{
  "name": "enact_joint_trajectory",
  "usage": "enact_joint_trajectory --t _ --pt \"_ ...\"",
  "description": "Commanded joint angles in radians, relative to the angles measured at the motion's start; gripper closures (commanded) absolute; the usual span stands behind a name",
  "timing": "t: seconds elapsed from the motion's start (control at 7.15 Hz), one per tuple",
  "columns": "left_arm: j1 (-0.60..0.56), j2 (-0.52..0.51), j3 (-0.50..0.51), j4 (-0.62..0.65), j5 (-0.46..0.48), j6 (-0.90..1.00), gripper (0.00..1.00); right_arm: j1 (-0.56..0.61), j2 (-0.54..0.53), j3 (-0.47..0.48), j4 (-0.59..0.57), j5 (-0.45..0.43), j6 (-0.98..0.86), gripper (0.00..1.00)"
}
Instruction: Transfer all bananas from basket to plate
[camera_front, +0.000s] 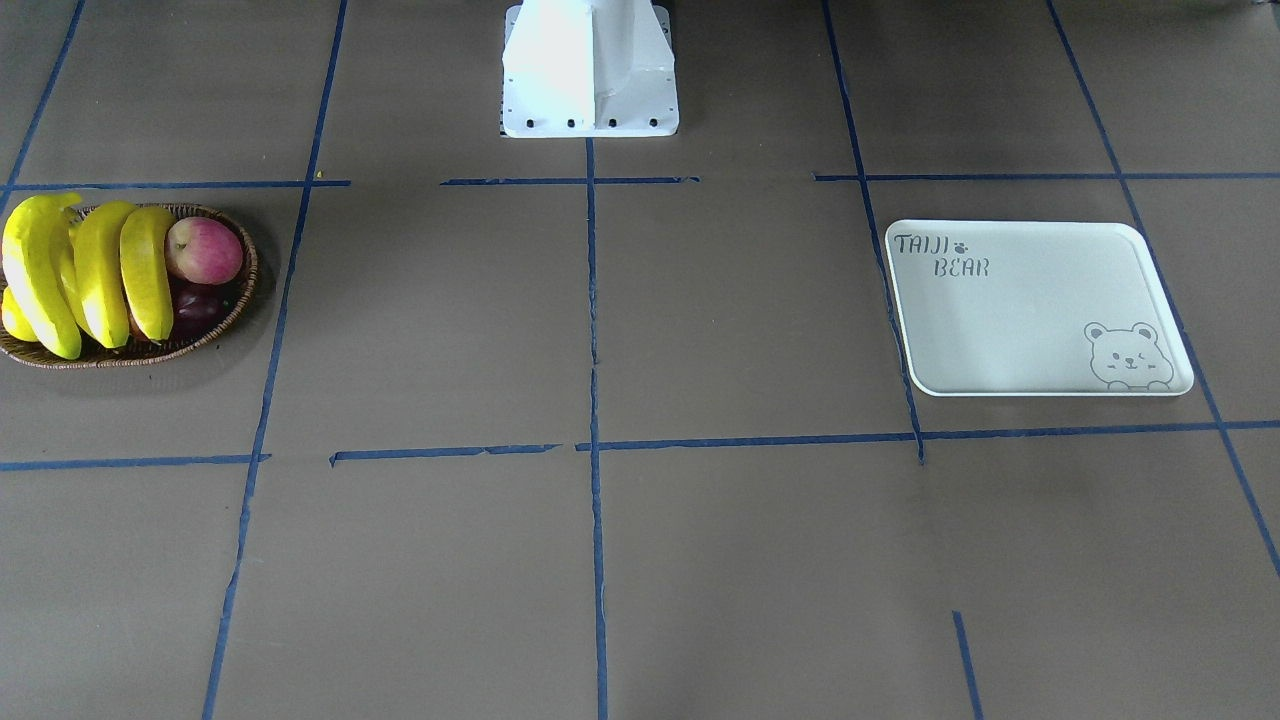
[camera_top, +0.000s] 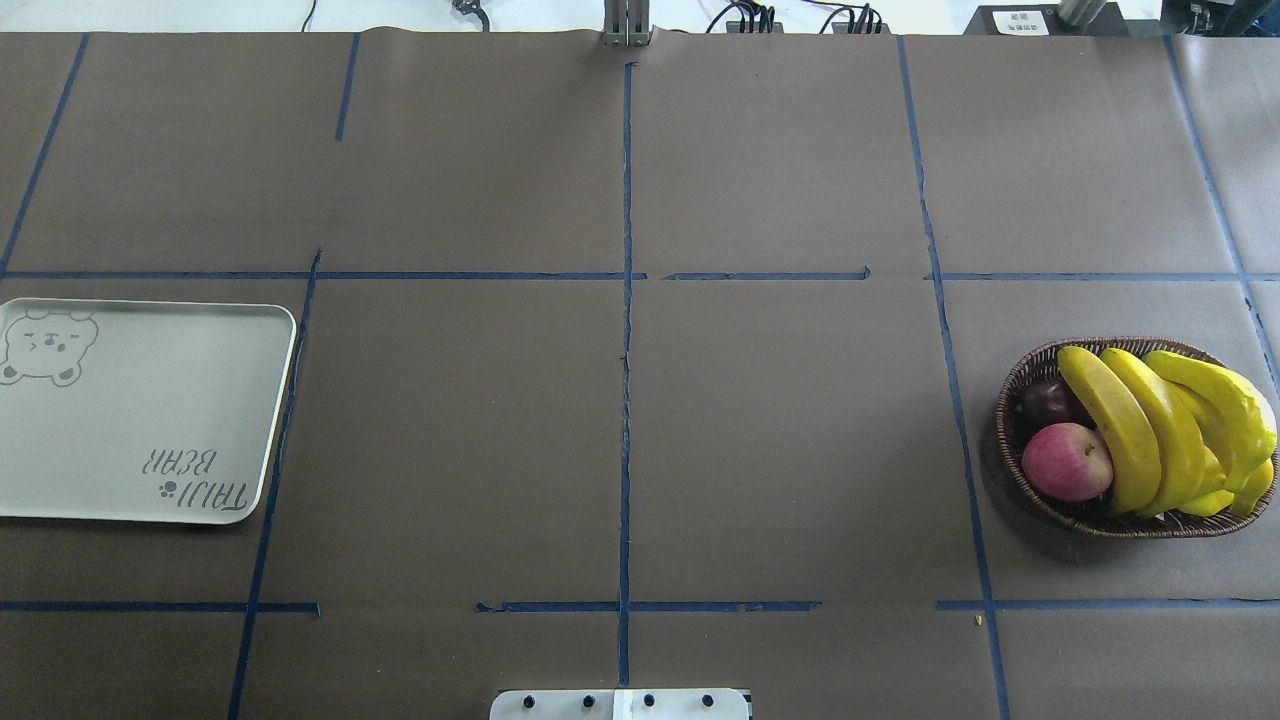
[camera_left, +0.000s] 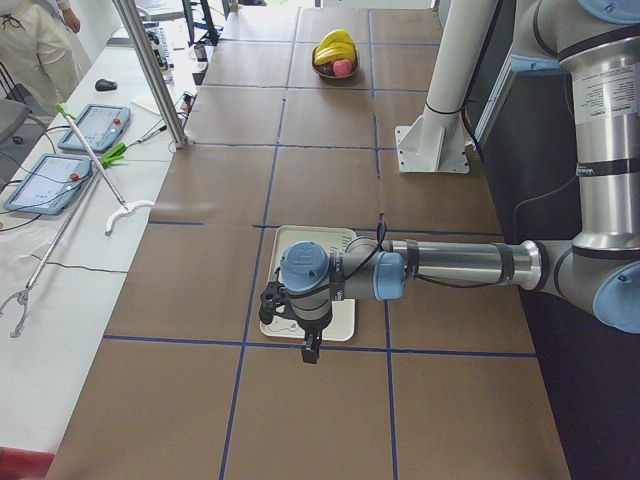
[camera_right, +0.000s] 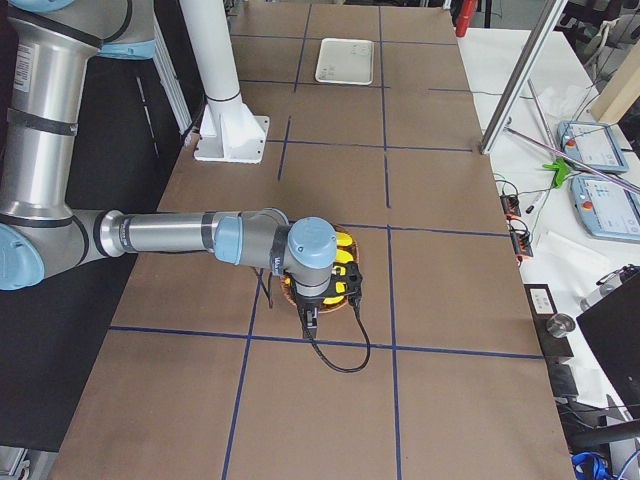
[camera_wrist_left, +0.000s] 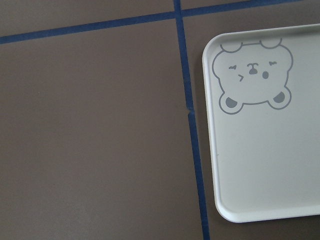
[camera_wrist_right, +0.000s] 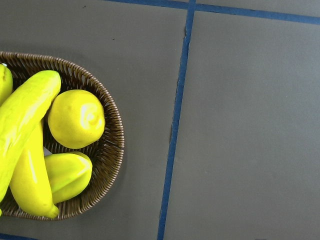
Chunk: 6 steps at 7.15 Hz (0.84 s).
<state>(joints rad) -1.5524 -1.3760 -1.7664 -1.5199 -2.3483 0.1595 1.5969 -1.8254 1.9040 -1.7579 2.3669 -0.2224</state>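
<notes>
- My left gripper (camera_left: 311, 350) hangs over one edge of the white rounded-rectangle tray with the grey bear drawing (camera_top: 150, 430); only a side view shows it, so I cannot tell whether its jaws are parted or closed
- My right gripper (camera_right: 309, 322) hangs over the shallow oval brown wicker basket (camera_top: 1130, 527); its jaw state I cannot tell either
- The long curved bright-yellow bananas (camera_top: 1165, 430) all lie in that basket, at my right end of the brown table (camera_top: 780, 430); a red apple (camera_top: 1066, 461) and a dark purple fruit (camera_top: 1047, 402) sit beside them
- The tray lies flat at the left end, well apart from the basket
</notes>
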Motion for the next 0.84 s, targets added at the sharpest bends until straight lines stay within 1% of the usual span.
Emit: enact_joint_trajectory --t 0.0,0.28,0.42,0.56,0.7 --pt "0.002 0.000 0.007 -0.002 0.001 -0.005 0.00 0.000 0.000 0.000 0.000 0.000 0.000 0.03" --pt "0.003 0.000 0.004 -0.002 0.000 -0.006 0.00 0.000 0.002 0.000 0.002 0.000 0.003 0.03" --pt "0.003 -0.002 0.007 -0.002 0.000 -0.006 0.00 0.000 0.003 0.001 0.021 0.002 0.009 0.02" --pt "0.003 0.000 0.007 -0.002 -0.002 -0.006 0.00 -0.002 0.003 0.016 0.067 0.005 0.055 0.02" --pt "0.002 0.000 0.007 0.000 -0.006 -0.006 0.00 -0.002 -0.001 0.055 0.124 0.006 0.107 0.01"
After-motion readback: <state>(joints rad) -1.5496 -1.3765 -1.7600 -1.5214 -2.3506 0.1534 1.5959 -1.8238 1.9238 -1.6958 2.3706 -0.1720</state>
